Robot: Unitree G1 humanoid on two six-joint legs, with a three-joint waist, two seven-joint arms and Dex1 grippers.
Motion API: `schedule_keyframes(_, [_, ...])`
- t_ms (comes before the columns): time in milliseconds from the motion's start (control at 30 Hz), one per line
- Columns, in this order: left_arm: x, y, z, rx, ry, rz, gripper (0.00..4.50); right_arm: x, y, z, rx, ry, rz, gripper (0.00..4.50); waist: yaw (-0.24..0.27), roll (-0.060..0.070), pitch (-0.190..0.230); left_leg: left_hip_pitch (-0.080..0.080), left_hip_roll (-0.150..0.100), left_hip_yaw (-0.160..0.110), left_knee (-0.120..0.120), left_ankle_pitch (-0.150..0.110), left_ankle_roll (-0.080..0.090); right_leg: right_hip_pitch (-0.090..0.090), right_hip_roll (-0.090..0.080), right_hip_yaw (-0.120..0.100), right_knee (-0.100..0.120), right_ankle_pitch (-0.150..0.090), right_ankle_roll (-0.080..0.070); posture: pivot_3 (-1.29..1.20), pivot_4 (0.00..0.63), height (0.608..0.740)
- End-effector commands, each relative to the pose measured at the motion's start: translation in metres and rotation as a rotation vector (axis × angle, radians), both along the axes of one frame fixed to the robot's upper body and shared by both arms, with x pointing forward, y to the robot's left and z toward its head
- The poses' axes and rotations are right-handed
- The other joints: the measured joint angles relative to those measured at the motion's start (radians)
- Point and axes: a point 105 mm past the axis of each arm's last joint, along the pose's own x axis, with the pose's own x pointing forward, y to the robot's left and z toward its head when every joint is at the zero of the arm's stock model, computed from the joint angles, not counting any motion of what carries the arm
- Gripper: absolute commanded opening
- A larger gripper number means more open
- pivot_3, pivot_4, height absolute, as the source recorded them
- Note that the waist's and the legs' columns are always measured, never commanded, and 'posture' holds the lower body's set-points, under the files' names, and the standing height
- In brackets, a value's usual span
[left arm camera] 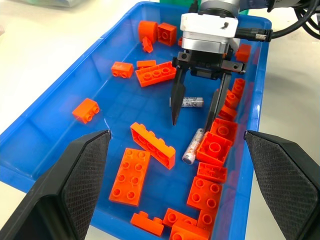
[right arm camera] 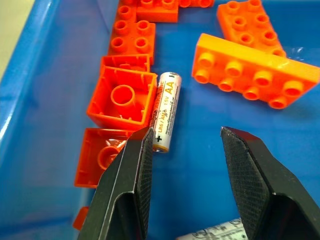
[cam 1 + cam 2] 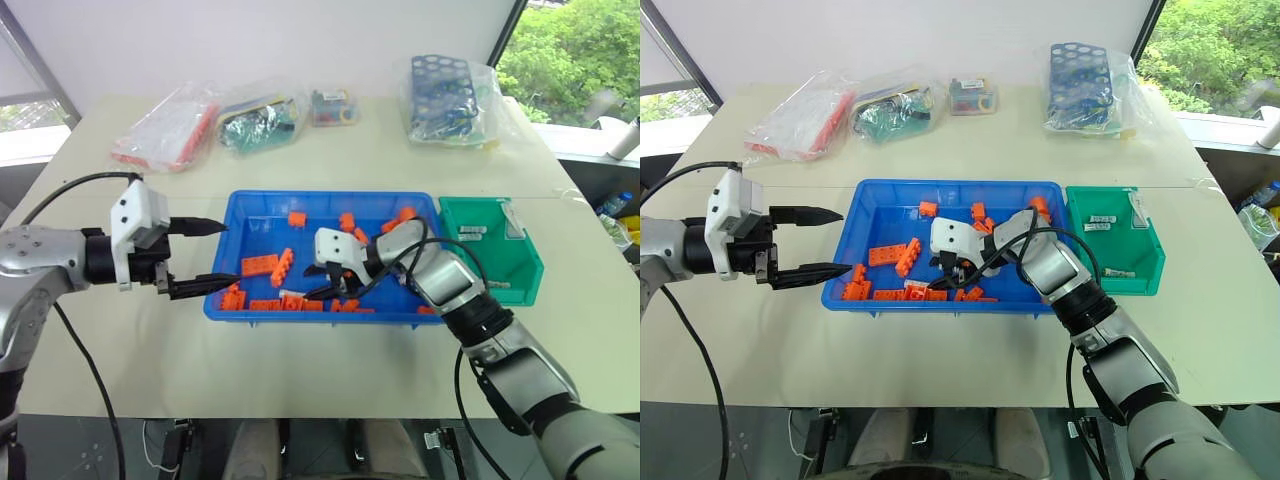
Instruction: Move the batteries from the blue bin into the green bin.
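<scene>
1. The batteries are small smooth silvery cylinders with printed labels. One (image 2: 165, 111) lies on the floor of the blue bin (image 3: 232, 300), touching an upturned hollow orange brick (image 2: 122, 98); a second (image 1: 192, 102) lies just beside it, under the right gripper.
2. The right gripper (image 1: 196, 109) hangs inside the blue bin, its two tapered black fingers apart and holding nothing (their inner pads are cross-hatched). The near battery lies just beyond the fingertips.
3. The blue bin is a wide, shallow tray of glossy plastic with a raised rim. Studded orange bricks are scattered over its floor, thickest along the near wall, with bare blue floor in the middle.
4. The green bin (image 3: 525, 275) stands against the blue bin's right wall. It is smaller and deeper, and several batteries (image 3: 472, 231) already lie in it.
5. The left gripper (image 3: 201, 256) hovers at the blue bin's left rim, fingers spread wide and empty, one finger above the rim and one just outside it.
6. The pale table (image 3: 300, 370) is smooth and bare in front of the bins. At its far edge lie clear crinkled bags, one holding a blue holed rack (image 3: 443, 92).
</scene>
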Motion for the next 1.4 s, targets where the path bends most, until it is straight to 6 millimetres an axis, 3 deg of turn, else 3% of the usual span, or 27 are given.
schedule_keyframes(33, [-0.002, 0.001, 0.008, 0.006, -0.037, -0.006, 4.50, -0.007, 0.003, 0.003, -0.001, 0.003, 0.040, 2.19, 0.000, 0.000, 0.000, 0.000, 0.000, 0.000, 0.000, 0.000, 0.000, 0.000, 0.000, 0.000, 0.000, 0.000, 0.000, 0.00, 0.150, 0.739])
schedule_keyframes(400, [-0.001, -0.004, 0.008, 0.009, -0.038, -0.033, 4.50, 0.003, 0.006, -0.018, -0.018, -0.008, 0.000, 2.19, -0.002, 0.000, 0.000, 0.000, 0.000, 0.000, 0.000, 0.000, 0.000, 0.000, 0.001, 0.000, 0.000, 0.000, 0.000, 0.00, 0.150, 0.739])
schedule_keyframes(533, [0.000, -0.005, 0.007, 0.006, -0.037, -0.039, 4.50, 0.005, 0.005, -0.013, 0.010, -0.010, -0.013, 0.27, -0.002, 0.000, 0.000, 0.001, 0.000, 0.000, 0.000, 0.000, 0.000, 0.000, 0.001, 0.000, 0.000, 0.000, 0.000, 0.00, 0.150, 0.739])
schedule_keyframes(567, [0.000, -0.006, 0.007, 0.004, -0.036, -0.040, 4.50, 0.005, 0.006, -0.007, 0.035, 0.001, -0.020, 0.01, -0.002, 0.000, 0.000, 0.001, 0.000, 0.000, 0.000, 0.000, 0.000, 0.000, 0.001, 0.000, 0.000, 0.000, 0.000, 0.00, 0.150, 0.739])
schedule_keyframes(733, [0.001, -0.010, 0.004, -0.021, -0.030, -0.054, 4.50, 0.011, -0.006, 0.038, 0.145, -0.030, -0.081, 0.01, 0.004, 0.000, 0.000, 0.000, 0.000, -0.001, 0.000, 0.000, 0.000, 0.000, 0.001, 0.000, 0.000, 0.000, 0.000, 0.00, 0.150, 0.739])
schedule_keyframes(800, [0.001, -0.012, 0.002, -0.031, -0.026, -0.065, 4.50, 0.022, -0.027, 0.063, 0.182, -0.083, -0.176, 0.01, 0.005, 0.000, 0.000, 0.000, 0.000, -0.001, 0.000, 0.000, 0.000, 0.000, 0.000, 0.000, 0.000, 0.000, 0.000, 0.00, 0.150, 0.739])
schedule_keyframes(933, [0.002, -0.018, 0.000, -0.048, -0.022, -0.086, 4.50, 0.033, -0.097, 0.101, 0.191, -0.156, -0.401, 0.01, 0.012, 0.000, 0.000, 0.000, 0.000, -0.001, 0.000, 0.000, 0.000, 0.001, -0.001, -0.001, -0.001, 0.000, 0.000, 0.00, 0.150, 0.739])
schedule_keyframes(1067, [0.003, -0.021, -0.002, -0.070, -0.018, -0.094, 4.50, 0.025, -0.173, 0.106, 0.115, -0.192, -0.613, 0.01, 0.006, -0.001, 0.000, 0.000, -0.001, -0.001, -0.001, 0.000, 0.000, 0.001, -0.001, -0.001, -0.002, 0.000, 0.000, 0.00, 0.150, 0.739])
schedule_keyframes(1167, [0.004, -0.023, -0.006, -0.073, -0.011, -0.101, 4.50, 0.010, -0.218, 0.102, 0.081, -0.167, -0.759, 0.01, 0.006, -0.001, 0.000, 0.000, -0.001, -0.001, -0.001, 0.000, 0.000, 0.001, -0.001, 0.000, -0.002, 0.000, 0.000, 0.00, 0.150, 0.739])
schedule_keyframes(1267, [0.006, -0.024, -0.008, -0.074, -0.009, -0.106, 4.50, -0.003, -0.240, 0.098, 0.058, -0.172, -0.839, 0.01, -0.001, 0.000, 0.000, 0.000, 0.000, 0.000, -0.001, 0.000, 0.000, 0.001, -0.001, 0.001, -0.002, 0.000, 0.000, 0.00, 0.150, 0.739])
schedule_keyframes(1400, [0.009, -0.027, -0.007, -0.081, -0.013, -0.115, 4.50, -0.009, -0.248, 0.098, 0.079, -0.161, -0.899, 0.01, -0.004, 0.000, 0.000, 0.002, 0.000, 0.001, -0.001, 0.000, 0.000, 0.001, 0.002, 0.002, -0.001, 0.000, 0.000, 0.00, 0.150, 0.739])
